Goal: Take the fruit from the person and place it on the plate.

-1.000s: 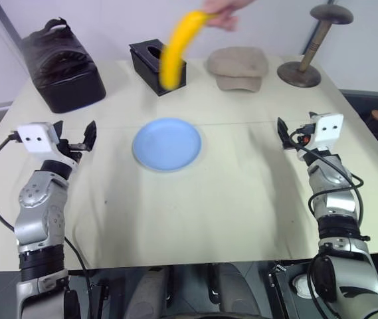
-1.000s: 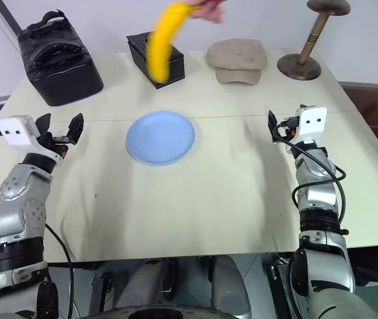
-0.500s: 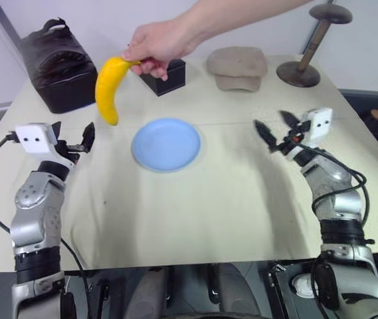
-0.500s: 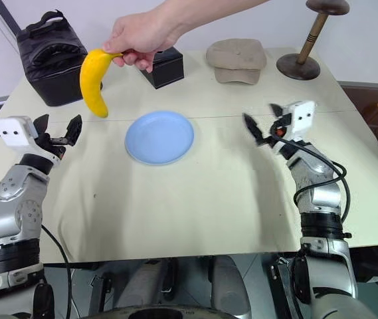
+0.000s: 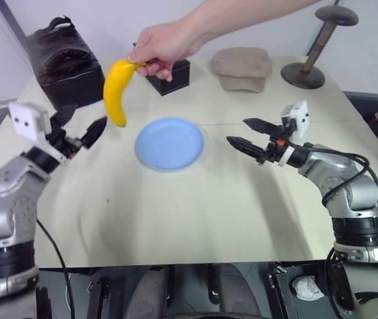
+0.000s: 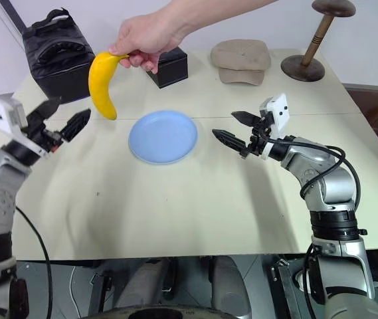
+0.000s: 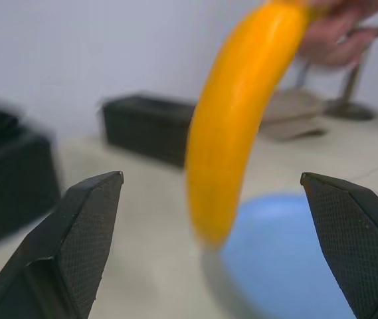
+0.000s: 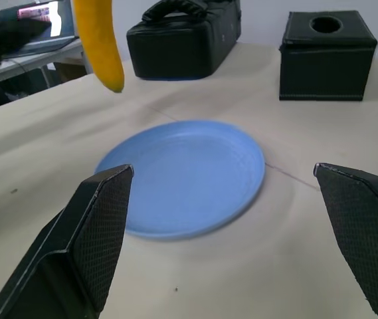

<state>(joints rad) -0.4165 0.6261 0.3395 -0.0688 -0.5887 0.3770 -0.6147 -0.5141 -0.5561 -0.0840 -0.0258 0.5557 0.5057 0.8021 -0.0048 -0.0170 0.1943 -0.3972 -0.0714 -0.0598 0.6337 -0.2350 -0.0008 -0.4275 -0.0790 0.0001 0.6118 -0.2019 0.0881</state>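
Note:
A person's hand reaches in from the back and holds a yellow banana by its stem, so the fruit hangs in the air left of and above the light-blue plate. My left gripper is open just left of the banana's lower end and is not touching it. Seen from the left wrist, the banana hangs between the spread fingers, a little beyond them. To the right of the plate, my right gripper is open and empty, pointing at the plate.
Along the back of the beige table stand a black bag, a black box partly behind the hand, a tan cap and a wooden stand. The table's right edge runs near my right arm.
The person swung the banana down and left, from over the black box to beside the plate. My left gripper rose toward it. My right gripper swung left and turned toward the plate.

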